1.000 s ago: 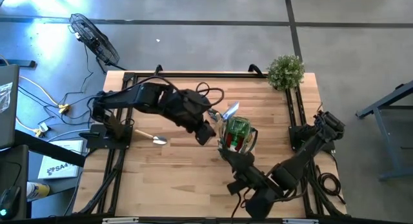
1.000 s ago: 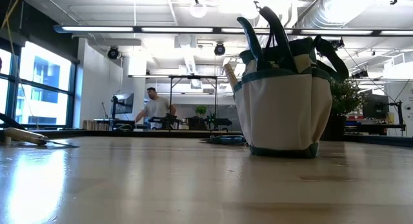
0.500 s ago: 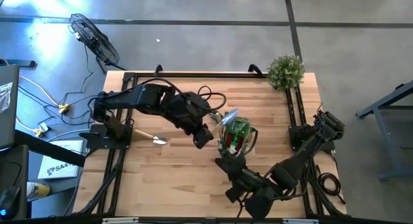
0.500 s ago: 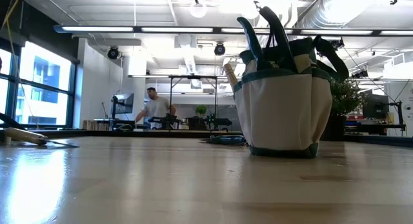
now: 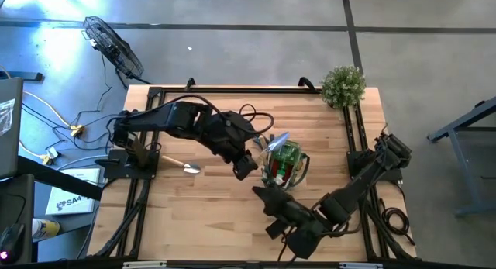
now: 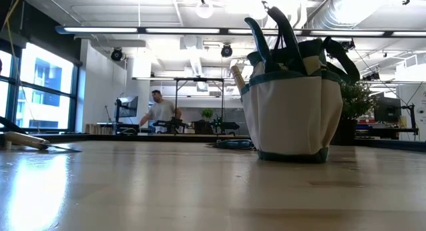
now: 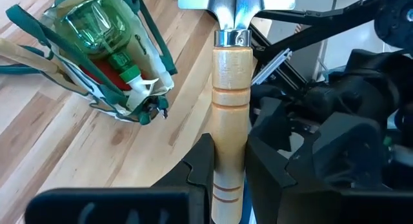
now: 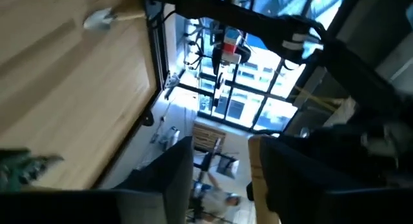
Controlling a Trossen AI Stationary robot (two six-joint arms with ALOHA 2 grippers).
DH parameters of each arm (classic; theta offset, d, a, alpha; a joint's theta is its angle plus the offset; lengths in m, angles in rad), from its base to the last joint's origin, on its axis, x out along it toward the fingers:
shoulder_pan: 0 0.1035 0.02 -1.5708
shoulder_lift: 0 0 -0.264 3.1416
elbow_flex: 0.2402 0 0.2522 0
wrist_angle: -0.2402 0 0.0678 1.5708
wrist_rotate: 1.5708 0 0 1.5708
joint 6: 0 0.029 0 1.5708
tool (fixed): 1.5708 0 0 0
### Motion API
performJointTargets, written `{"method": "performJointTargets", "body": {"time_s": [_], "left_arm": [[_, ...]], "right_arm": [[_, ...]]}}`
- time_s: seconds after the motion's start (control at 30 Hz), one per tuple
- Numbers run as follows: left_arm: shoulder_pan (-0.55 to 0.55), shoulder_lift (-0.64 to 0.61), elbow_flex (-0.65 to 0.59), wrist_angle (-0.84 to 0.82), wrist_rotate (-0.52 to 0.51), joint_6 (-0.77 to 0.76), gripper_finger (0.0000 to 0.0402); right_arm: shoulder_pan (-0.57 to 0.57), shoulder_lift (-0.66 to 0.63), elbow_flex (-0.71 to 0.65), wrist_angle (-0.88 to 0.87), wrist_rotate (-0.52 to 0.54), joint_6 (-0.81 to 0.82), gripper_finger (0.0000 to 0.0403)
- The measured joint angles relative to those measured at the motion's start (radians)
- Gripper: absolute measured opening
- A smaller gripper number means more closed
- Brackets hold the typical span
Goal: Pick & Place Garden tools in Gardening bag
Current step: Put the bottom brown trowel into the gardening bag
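Left gripper (image 7: 229,166): arm reaching across the worktop (image 5: 201,211), fingers clenched on a wooden-handled trowel (image 7: 231,101), beside the gardening bag (image 5: 284,163) (mid-worktop, upright). Right gripper (image 5: 267,198): raised at near edge, fingers parted, empty. Second trowel (image 5: 180,165) lies left; front worktop free.

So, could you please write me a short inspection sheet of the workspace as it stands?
Surface: wooden table, framed by black rails.
Job's things: gardening bag upright, holding a green spray bottle; one trowel lies on the table at the left.
Clutter: bushy plant at a far corner.
Claws: left claw shut on a wooden-handled trowel beside the bag; right claw open, empty, near the bag.
Cables: loose leads on the floor at the left.
Surroundings: fan on the floor; a person far behind.
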Motion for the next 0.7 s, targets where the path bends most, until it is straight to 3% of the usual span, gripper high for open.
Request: {"method": "performJointTargets", "body": {"time_s": [0.17,0.7], "left_arm": [[0.0,0.0,0.0,0.0,0.002,-0.001,0.0053],[0.0,0.0,0.0,-0.004,0.021,0.024,0.0053]], "right_arm": [[-0.023,0.0,0.0,0.005,-0.021,-0.108,0.0178],[-0.056,0.0,0.0,0.136,-0.046,-0.24,0.0116]]}}
